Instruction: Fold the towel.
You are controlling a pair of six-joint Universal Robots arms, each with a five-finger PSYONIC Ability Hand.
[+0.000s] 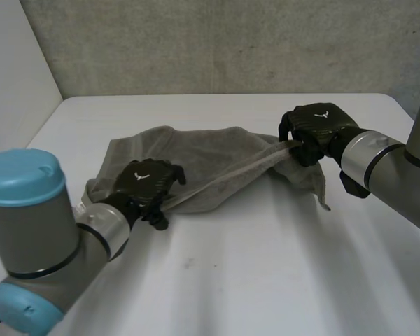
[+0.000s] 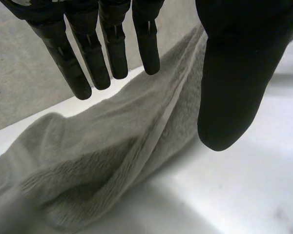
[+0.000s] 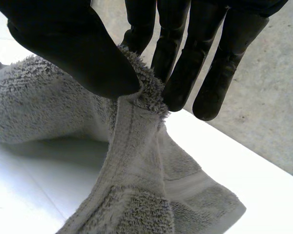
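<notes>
One of two black hands holds one grey towel (image 1: 217, 164) lying crumpled on the white table (image 1: 266, 273). At the left, the left hand (image 1: 143, 183) is open over the near edge, its straight fingers and thumb apart. The cloth is thick, looped terry with a flat woven hem, hanging from the right hand down to the table. At the right, the right hand (image 1: 315, 129) nips a raised corner between thumb and fingertips.

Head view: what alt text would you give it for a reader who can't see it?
One of two black robot hands holds a crumpled grey towel on a white table. The right hand pinches the towel's right end, and the left hand is open over its near left edge.
</notes>
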